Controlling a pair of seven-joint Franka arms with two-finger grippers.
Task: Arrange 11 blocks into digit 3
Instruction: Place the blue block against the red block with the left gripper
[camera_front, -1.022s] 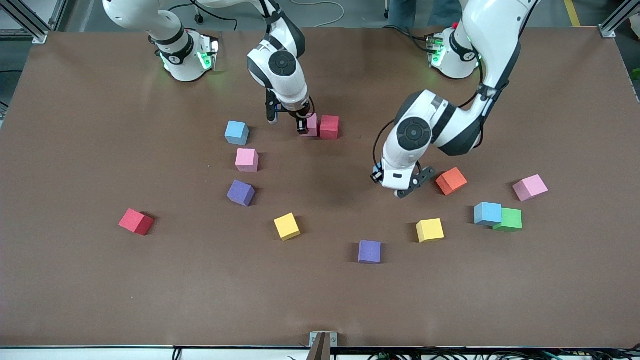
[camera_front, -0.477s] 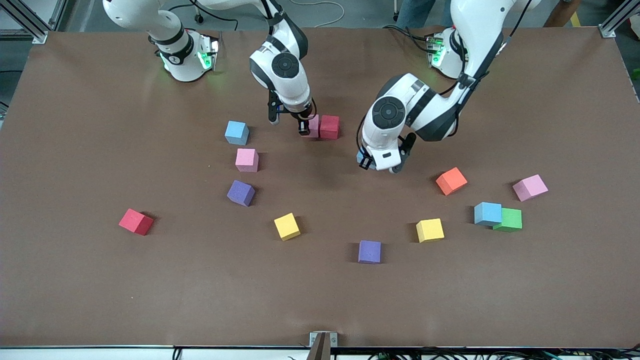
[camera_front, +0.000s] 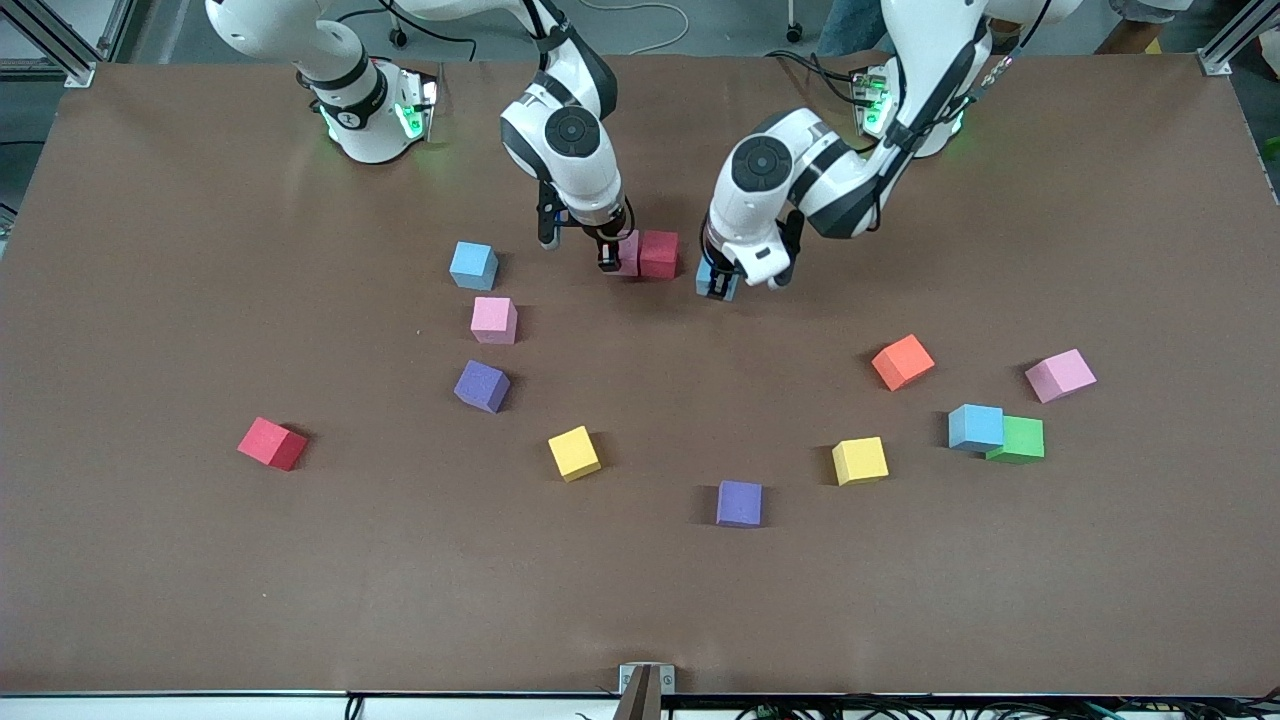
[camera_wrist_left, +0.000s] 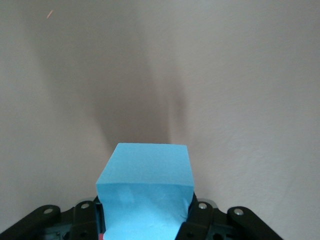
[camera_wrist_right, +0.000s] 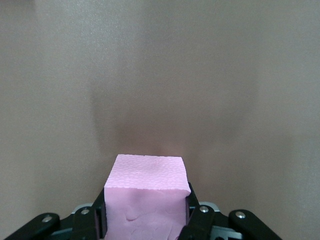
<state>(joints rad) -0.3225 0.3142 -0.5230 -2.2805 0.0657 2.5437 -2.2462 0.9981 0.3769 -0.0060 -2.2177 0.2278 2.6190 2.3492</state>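
- The fingers of the right gripper (camera_front: 606, 252) are clamping a pink matte foam cube (camera_wrist_right: 146, 192), which is sitting beside a red foam cube (camera_front: 659, 253), the two apparently touching; I judge the grip is steadying the pink one as the start of a bar of the digit.
- The left gripper (camera_front: 722, 280) is pinching a light blue foam cube (camera_wrist_left: 145, 187) between its fingers, over the table (camera_front: 200, 560) just beside the red cube, toward the left arm's end; whether the cube is resting on the table I cannot tell.
- That position suggests the blue cube is going in as the third block of the row.
- The digit 3 is barely begun: only the pink and red pair is standing together.
- The loose blocks are lying scattered nearer the front camera: another light blue cube (camera_front: 473, 265), a pink cube (camera_front: 494, 320), a purple cube (camera_front: 482, 386), a red cube (camera_front: 272, 443), a yellow cube (camera_front: 574, 453), a second purple cube (camera_front: 739, 503), a second yellow cube (camera_front: 860, 461), an orange cube (camera_front: 903, 362), a blue cube (camera_front: 976, 428) touching a green cube (camera_front: 1022, 438), and a pink cube (camera_front: 1060, 375).
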